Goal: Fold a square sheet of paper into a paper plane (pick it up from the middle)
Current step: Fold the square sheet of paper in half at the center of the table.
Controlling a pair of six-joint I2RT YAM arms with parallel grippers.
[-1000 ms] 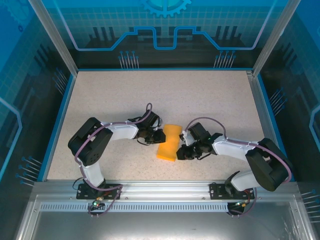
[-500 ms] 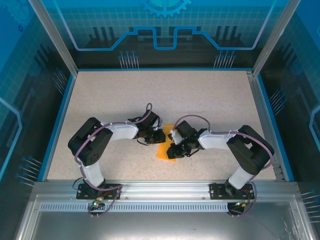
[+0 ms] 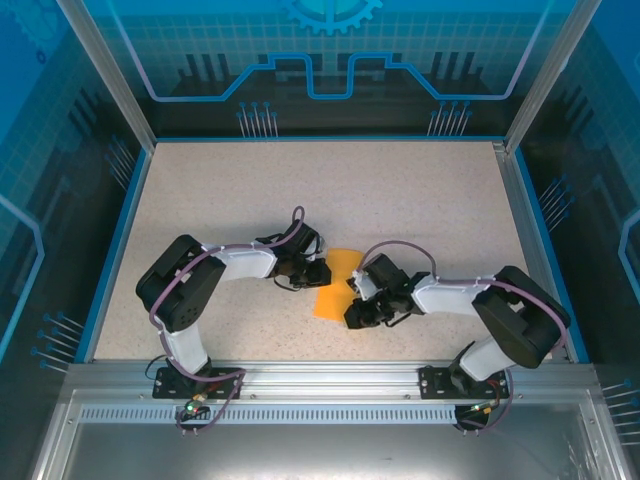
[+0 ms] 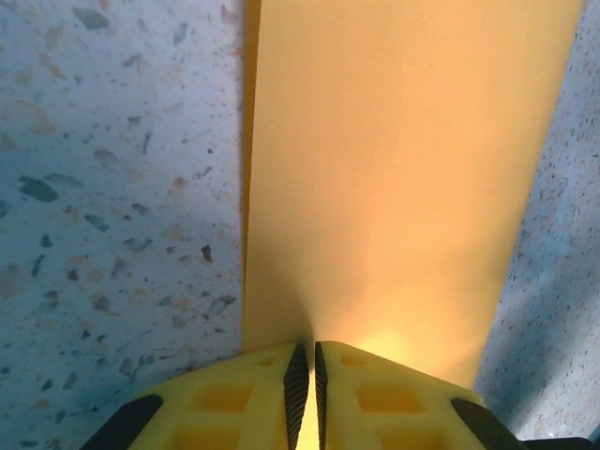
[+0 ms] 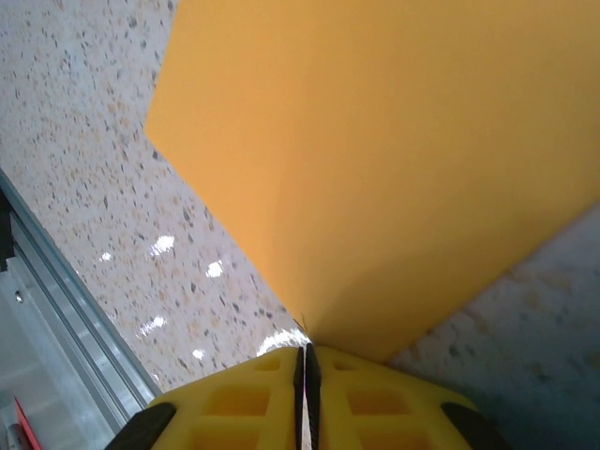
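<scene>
- Sheet (image 3: 330,298) mid-counter (image 3: 400,200); left jaws pinch its edge, right jaws just at a corner.
- Right arm swung across and back; sheet no shorter; fold judged under way.

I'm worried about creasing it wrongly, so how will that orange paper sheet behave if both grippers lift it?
Probably floppy: the square sheet of paper is thin and looks bowed between the left gripper and right gripper, only the left pinched shut on its edge. Likely very light, so it may sag. It could crease or tear if the arms pull apart.
</scene>
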